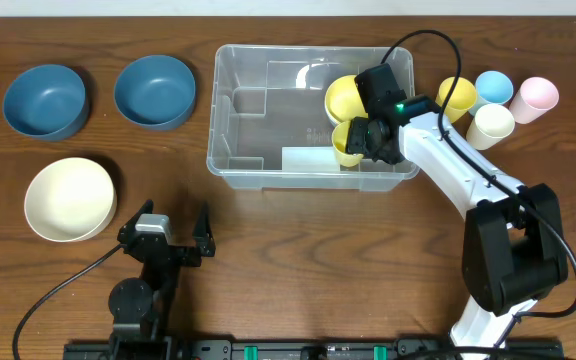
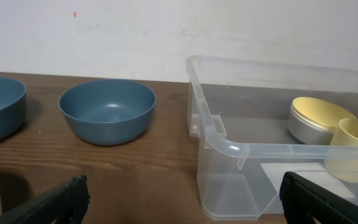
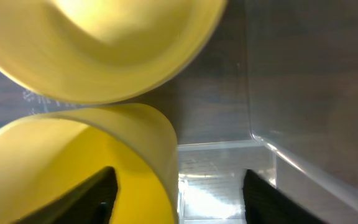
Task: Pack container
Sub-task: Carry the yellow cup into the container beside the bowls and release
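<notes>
Wooden tabletop (image 1: 298, 260), rear centre: container (image 1: 214, 120), likely light, stiff, slick; grip rim. Right tool (image 1: 370, 140) released at yellow cup (image 1: 344, 150); left tool (image 1: 166, 232) released.

Right arm (image 1: 453, 165): white links, black joints, green light (image 1: 400, 103), black cable (image 1: 430, 33). Left arm (image 1: 153, 258), left tool (image 1: 175, 216): black.

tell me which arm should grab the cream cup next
Right. The right claw hangs open over the right end of the container, near the cream cup; the left claw sits far across the table.
</notes>
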